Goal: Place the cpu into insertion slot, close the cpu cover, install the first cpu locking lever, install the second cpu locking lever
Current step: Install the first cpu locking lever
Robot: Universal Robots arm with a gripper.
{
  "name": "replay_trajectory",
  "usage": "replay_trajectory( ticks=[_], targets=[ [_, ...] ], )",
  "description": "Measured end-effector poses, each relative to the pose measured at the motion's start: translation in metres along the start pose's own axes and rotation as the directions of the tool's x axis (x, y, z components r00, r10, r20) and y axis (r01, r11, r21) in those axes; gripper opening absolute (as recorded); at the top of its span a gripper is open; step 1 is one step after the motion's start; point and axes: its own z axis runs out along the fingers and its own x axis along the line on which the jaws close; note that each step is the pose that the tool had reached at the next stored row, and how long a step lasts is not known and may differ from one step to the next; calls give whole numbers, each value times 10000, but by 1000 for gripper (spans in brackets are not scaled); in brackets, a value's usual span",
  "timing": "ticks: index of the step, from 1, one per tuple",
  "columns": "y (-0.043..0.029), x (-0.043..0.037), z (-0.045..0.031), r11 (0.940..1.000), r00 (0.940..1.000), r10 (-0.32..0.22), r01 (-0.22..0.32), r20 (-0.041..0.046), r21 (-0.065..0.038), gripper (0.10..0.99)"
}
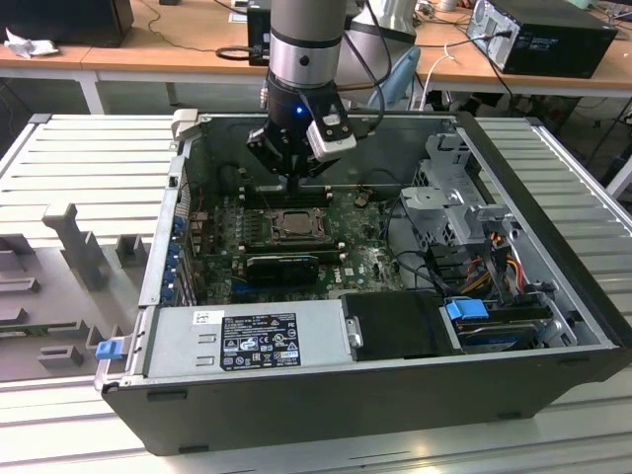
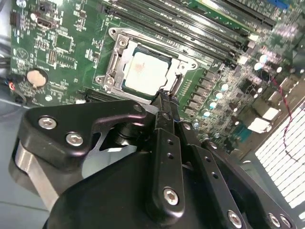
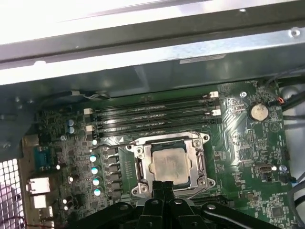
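The exterior view shows the arm reaching down into an open computer case [image 1: 538, 188], with the gripper [image 1: 296, 176] hanging just above the green circuit board [image 1: 370, 259] at the far edge of the socket [image 1: 259, 225]. In the second wrist view the chip [image 2: 145, 72] sits in the socket, lying flat with its pale metal face up. It is square, so it has no long axis, and its edges run in line with the socket frame and with the long black memory slots [image 2: 190, 28] beside it. The silver cover [image 2: 116, 61] lies down flat around the chip, which shows through the cover's square window. In both wrist views the two fingers [image 3: 159, 188] are pressed together tip to tip with nothing between them, clenched on empty air. The tips point at the rim of the cover. Whether they touch the metal there or hover just over it cannot be told. A round coin battery [image 3: 259, 111] sits on the board well apart from the socket. In the exterior view a grey power supply box [image 1: 247, 341] fills the near end of the case.
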Motion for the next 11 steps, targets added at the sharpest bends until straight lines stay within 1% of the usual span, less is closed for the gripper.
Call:
replay_trajectory(
  ticks=[1, 3, 6, 7, 8, 9, 10, 11],
  targets=[
    [0, 0, 0, 9999, 9999, -133, 133, -2, 5, 106],
    [0, 0, 0, 9983, 9983, -585, 585, -13, 23, 106],
    [0, 0, 2, 9936, 9936, -1132, 1132, -24, 44, 106],
    [0, 0, 2, 9910, 9910, -1339, 1339, -31, 53, 106],
    [0, 0, 3, 9841, 9841, -1777, 1777, -40, 69, 106],
    [-6, 24, 4, 9823, 9823, -1874, 1874, -22, 9, 106],
    [-14, 77, 6, 9816, 9820, -1887, 1886, 11, -302, 106],
    [-18, 108, 10, 9804, 9819, -1896, 1895, 32, -539, 106]
  ],
)
